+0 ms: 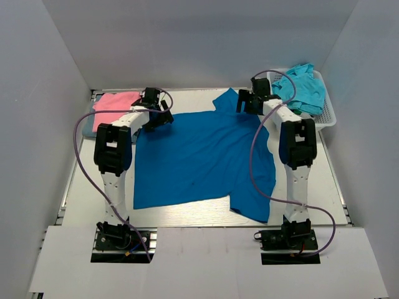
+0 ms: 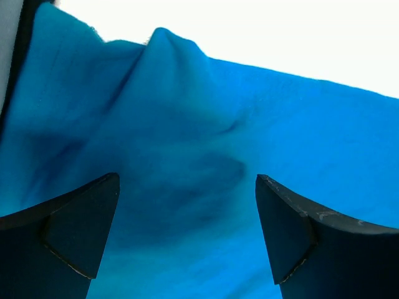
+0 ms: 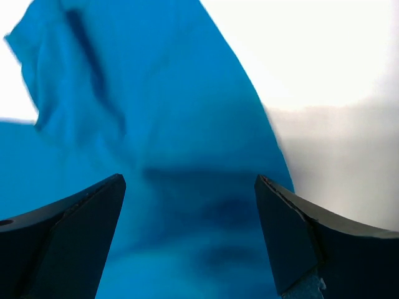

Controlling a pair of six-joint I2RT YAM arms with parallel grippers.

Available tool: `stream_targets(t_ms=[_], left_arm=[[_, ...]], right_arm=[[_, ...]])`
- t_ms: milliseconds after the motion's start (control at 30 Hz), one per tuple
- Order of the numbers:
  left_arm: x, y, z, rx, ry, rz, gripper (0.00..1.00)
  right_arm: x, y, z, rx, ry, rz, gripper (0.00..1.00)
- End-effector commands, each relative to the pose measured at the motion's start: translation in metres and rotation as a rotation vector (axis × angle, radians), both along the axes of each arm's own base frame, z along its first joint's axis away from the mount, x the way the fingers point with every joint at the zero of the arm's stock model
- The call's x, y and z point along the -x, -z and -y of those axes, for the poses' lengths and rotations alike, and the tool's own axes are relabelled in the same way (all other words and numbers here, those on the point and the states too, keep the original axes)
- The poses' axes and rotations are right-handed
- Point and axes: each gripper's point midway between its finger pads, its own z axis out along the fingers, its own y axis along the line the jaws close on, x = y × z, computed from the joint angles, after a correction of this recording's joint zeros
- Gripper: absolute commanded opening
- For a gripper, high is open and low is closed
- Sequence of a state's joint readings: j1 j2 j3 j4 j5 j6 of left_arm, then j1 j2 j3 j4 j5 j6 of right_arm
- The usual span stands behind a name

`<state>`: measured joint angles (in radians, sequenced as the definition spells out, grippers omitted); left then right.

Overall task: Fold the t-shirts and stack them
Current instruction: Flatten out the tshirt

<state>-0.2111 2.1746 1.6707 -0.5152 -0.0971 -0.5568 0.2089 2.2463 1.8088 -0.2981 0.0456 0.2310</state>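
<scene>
A large royal-blue t-shirt (image 1: 199, 159) lies spread across the middle of the table, one sleeve pointing to the far edge. My left gripper (image 1: 161, 118) hovers over its far left corner, jaws wide open, with only rumpled blue cloth (image 2: 187, 137) below them. My right gripper (image 1: 244, 103) hangs open over the far right part, above the sleeve (image 3: 156, 124). A pink t-shirt (image 1: 114, 107) lies at the far left. A turquoise t-shirt (image 1: 302, 87) is heaped in the basket.
A white lattice basket (image 1: 327, 115) stands at the far right corner of the table. White walls close in the back and both sides. Purple cables (image 1: 255, 162) loop along both arms.
</scene>
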Motion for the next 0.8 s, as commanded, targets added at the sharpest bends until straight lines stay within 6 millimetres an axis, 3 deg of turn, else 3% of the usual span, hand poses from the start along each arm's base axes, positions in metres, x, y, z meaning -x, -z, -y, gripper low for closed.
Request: stream_targets(t_ms=[0,33,67,100,167,200,233,300,467,533,700,733,767], left_arm=[[-0.015,-0.017,-0.004,-0.005,-0.006,0.069,1.0],[-0.017,-0.012,-0.003,-0.006,-0.006,0.063,1.0],[-0.016,-0.007,-0.004,-0.008,-0.006,0.054,1.0],[-0.021,-0.003,-0.003,-0.008,-0.006,0.053,1.0],[-0.024,0.004,-0.002,-0.011,-0.006,0.041,1.0],[-0.031,0.001,-0.001,-0.008,-0.006,0.054,1.0],[-0.032,0.013,-0.002,-0.02,-0.012,0.038,1.0],[-0.041,0.013,-0.002,-0.026,-0.017,0.047,1.0],[-0.067,0.025,0.003,-0.033,-0.008,0.049,1.0],[-0.065,0.03,0.001,-0.047,-0.012,0.017,1.0],[-0.077,0.001,0.005,-0.035,0.009,0.084,1.0],[-0.079,-0.009,0.006,-0.032,0.025,0.107,1.0],[-0.084,-0.033,0.009,-0.019,0.038,0.157,1.0]], right_arm=[[-0.013,0.016,-0.007,-0.001,-0.041,-0.031,0.9],[-0.013,0.028,-0.008,-0.001,-0.038,-0.053,0.9],[-0.016,0.027,-0.01,-0.007,-0.032,-0.055,0.9],[-0.016,0.043,-0.007,-0.012,0.003,-0.087,0.9],[-0.02,0.043,0.002,-0.001,0.058,-0.097,0.9],[-0.021,0.053,0.016,0.022,0.159,-0.115,0.9],[-0.021,0.053,0.022,0.035,0.197,-0.12,0.9],[-0.022,0.056,0.039,0.083,0.313,-0.109,0.9],[-0.039,0.053,0.053,0.09,0.404,-0.074,0.9],[-0.05,0.048,0.051,0.087,0.376,-0.05,0.9],[-0.065,0.021,0.031,0.065,0.235,0.027,0.9],[-0.063,0.012,0.024,0.053,0.167,0.043,0.9],[-0.064,-0.013,0.011,0.044,0.116,0.094,0.9]])
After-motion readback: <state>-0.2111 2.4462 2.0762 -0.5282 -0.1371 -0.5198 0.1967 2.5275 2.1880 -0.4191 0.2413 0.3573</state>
